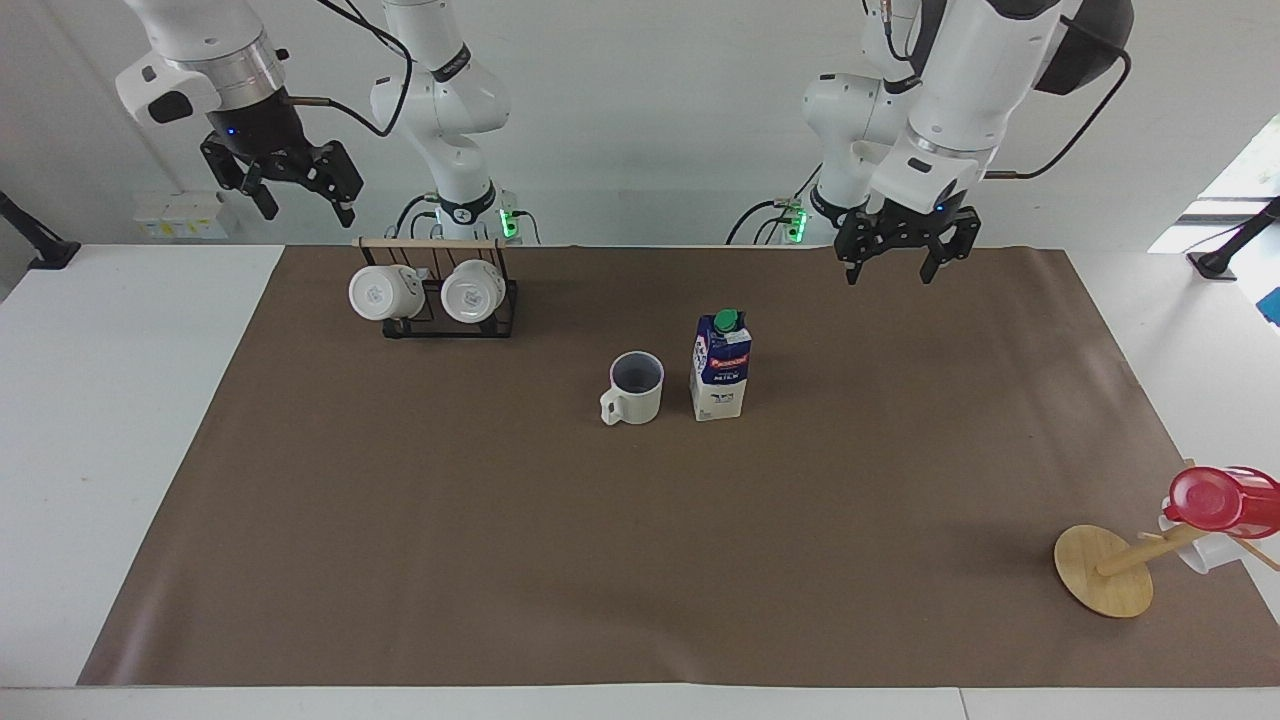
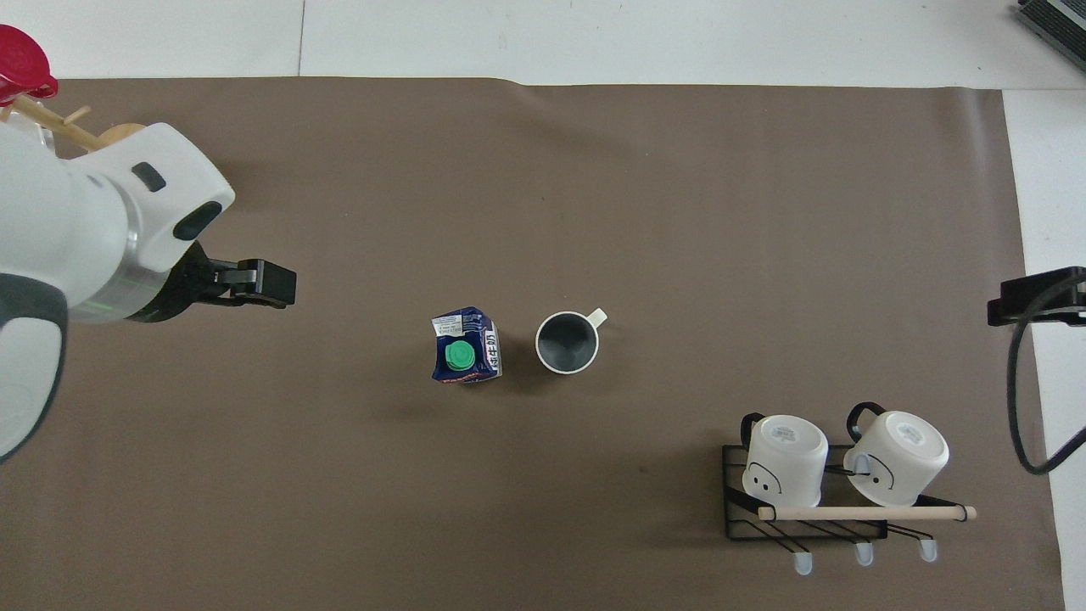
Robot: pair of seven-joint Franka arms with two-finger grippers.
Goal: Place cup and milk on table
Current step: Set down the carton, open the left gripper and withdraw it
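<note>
We see cup [image 1: 636, 387] upright at tabletop [image 1: 120, 420] centre on brown paper sheet [image 1: 500, 540], handle toward front left in facing view. Milk [image 1: 720, 366] upright just beside cup, at its 3 o'clock in facing view, apart. Left end effector [image 1: 893, 262] raised, open, empty, at 2 o'clock from milk. Right end effector [image 1: 296, 189] raised near mug rack [image 1: 440, 300], open, empty, waiting. Red cup [image 1: 1222, 498] on wooden stand [image 1: 1110, 568] at paper's corner.
</note>
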